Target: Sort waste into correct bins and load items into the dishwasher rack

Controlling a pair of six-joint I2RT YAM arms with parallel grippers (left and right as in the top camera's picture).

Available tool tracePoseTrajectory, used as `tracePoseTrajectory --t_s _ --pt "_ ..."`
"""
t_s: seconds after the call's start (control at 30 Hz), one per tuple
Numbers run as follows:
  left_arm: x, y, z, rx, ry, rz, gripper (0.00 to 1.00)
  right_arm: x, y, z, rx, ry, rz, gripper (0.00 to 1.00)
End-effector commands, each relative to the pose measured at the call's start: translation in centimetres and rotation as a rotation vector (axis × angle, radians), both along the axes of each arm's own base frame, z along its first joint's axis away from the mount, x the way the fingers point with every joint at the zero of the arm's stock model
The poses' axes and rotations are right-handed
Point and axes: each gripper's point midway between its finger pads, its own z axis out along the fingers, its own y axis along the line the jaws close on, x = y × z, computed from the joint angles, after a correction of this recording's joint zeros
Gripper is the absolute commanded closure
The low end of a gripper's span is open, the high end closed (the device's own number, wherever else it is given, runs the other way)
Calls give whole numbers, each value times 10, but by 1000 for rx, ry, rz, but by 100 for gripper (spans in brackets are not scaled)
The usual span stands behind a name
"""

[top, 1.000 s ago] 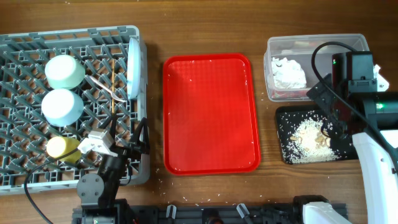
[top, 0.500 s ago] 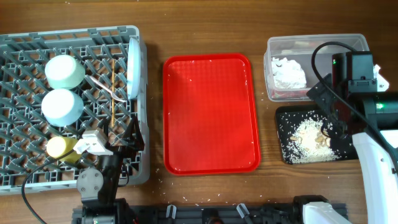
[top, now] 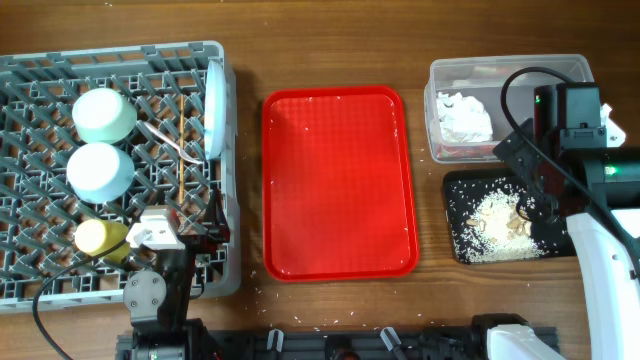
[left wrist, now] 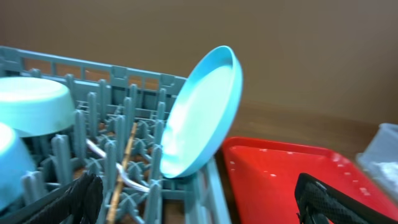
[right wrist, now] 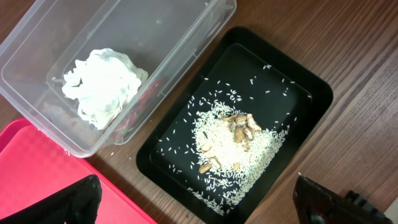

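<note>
The grey dishwasher rack at the left holds two pale blue bowls, a yellow-green cup, an upright blue plate, chopsticks and a white fork. My left gripper hangs open over the rack's front right corner, with nothing between its fingers. The clear tub holds a crumpled napkin and a red scrap. The black tray holds rice and beige scraps. My right gripper hovers open above that tray.
A bare red serving tray lies in the middle, between the rack and the bins. Stray rice grains dot the wood near the table's front edge. The right arm's body and cable overhang both bins.
My left wrist has shifted slightly left over the rack's front right corner. The right arm and everything on the table look unchanged.
</note>
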Motion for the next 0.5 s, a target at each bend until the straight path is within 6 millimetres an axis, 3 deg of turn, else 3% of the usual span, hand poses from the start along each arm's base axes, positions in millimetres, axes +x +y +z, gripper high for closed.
tracePoseTrajectory --t_s 0.0,0.47 --pt "0 13 -3 69 5 66 0 0 0 3 5 -17 -9 0" --pt "0 14 -3 70 6 77 0 0 0 3 5 -17 -9 0"
